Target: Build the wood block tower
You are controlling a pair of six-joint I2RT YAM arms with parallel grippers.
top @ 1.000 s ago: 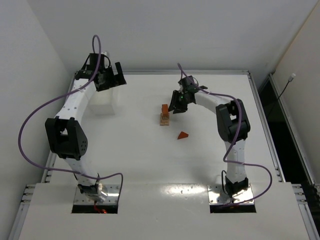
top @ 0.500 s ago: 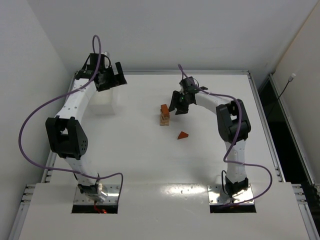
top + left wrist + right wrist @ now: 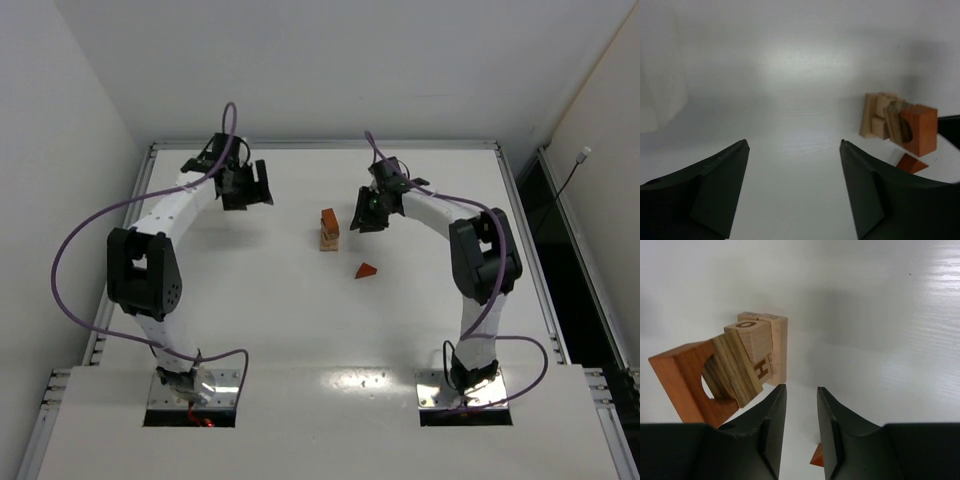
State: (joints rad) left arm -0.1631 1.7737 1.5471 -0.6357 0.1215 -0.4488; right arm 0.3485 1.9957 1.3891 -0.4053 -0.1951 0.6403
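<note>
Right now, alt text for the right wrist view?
The tan and reddish-brown tower stands at left on the white table, seen from close by. The right tool fills the bottom foreground just in front of it, narrowly open and holding nothing.

The tower (image 3: 329,229) is tan, topped reddish-brown; the wedge (image 3: 366,270) is reddish-brown.
</note>
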